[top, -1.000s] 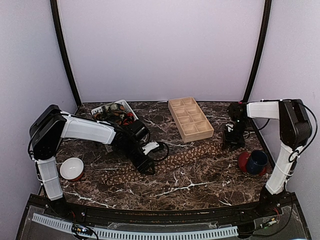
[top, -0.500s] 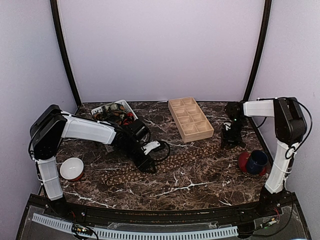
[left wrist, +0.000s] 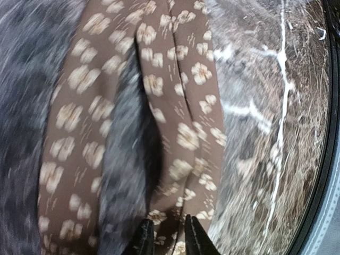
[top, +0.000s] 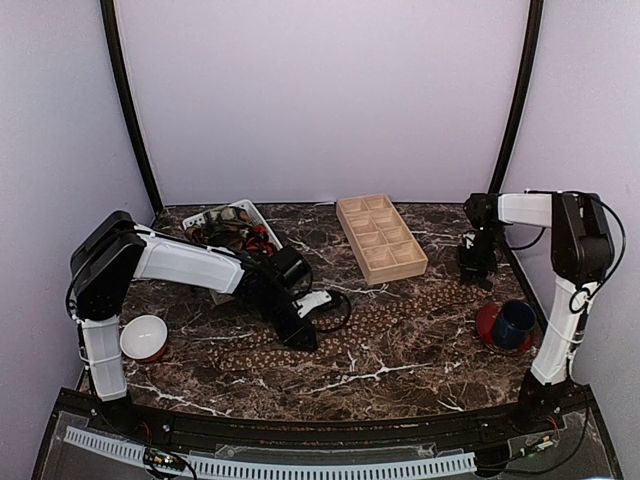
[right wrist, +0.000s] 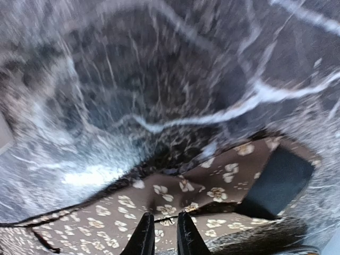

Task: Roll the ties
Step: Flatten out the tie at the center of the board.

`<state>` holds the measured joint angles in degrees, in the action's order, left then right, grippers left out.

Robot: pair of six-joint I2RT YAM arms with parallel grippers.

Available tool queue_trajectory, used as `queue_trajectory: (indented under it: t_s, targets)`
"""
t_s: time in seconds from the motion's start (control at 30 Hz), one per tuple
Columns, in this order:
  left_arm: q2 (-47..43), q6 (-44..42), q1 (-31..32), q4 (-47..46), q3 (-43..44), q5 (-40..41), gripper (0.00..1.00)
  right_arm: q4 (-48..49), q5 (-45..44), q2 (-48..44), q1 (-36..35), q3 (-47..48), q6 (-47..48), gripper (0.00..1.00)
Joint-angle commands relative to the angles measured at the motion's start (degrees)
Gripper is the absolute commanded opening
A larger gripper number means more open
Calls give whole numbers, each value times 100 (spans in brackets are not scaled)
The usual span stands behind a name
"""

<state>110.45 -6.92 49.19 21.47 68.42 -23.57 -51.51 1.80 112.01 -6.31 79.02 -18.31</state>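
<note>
Looking down, I see the dark marble table (top: pixel 400 375) with the brown tie (top: pixel 400 310) lying flat across it, from the near left to the far right. Behind it sit a wooden tray (top: pixel 349 238) with little boxes and a white basket (top: pixel 250 206) holding more ties (top: pixel 232 228). A blue mug (top: pixel 515 322) stands on a red plate (top: pixel 488 325) at the right. A white bowl (top: pixel 143 337) sits at the left. My left gripper (top: pixel 303 338) is low on the tie's left part, pinching a fold. My right gripper (top: pixel 475 272) pinches the tie's far right end.
</note>
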Motion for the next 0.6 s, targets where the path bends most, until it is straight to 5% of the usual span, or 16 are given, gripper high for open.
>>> queue_trajectory:
  t_s: [0.0,0.4,0.57]
  targets:
    - [386,-17,255,70,532,-94,21,-126,49,-370,24,244,-77,17]
    - [-623,326,42,-122,-407,429,21,580,1377,-608,-1166,-216,-568,22]
    - [-1048,432,-41,-144,-768,544,33,714,1401,-426,-1343,-355,-626,21]
